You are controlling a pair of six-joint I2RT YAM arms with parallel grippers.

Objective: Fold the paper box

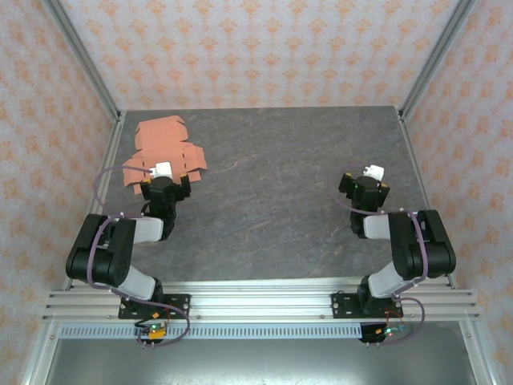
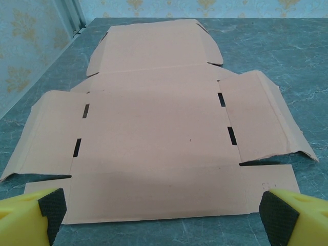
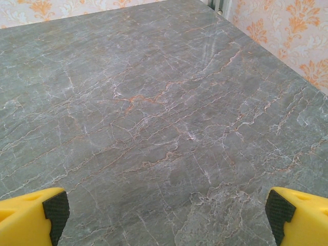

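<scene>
The paper box [image 1: 164,144] is a flat salmon-orange die-cut sheet lying at the far left of the dark marbled table. In the left wrist view the paper box [image 2: 154,133] spreads out unfolded, with side flaps, slots and a far lid panel. My left gripper [image 1: 166,181] hovers over the sheet's near edge, open, and its yellow fingers [image 2: 31,218] straddle the sheet's near panel without touching it. My right gripper [image 1: 365,183] is open over bare table on the right, far from the sheet, its fingertips [image 3: 287,215] wide apart with nothing between them.
Patterned walls with metal corner posts [image 1: 84,60] close in the table on three sides. The sheet lies close to the left wall. An aluminium rail [image 1: 256,301] at the near edge carries both arm bases. Bare marbled table [image 1: 272,184] lies between the arms.
</scene>
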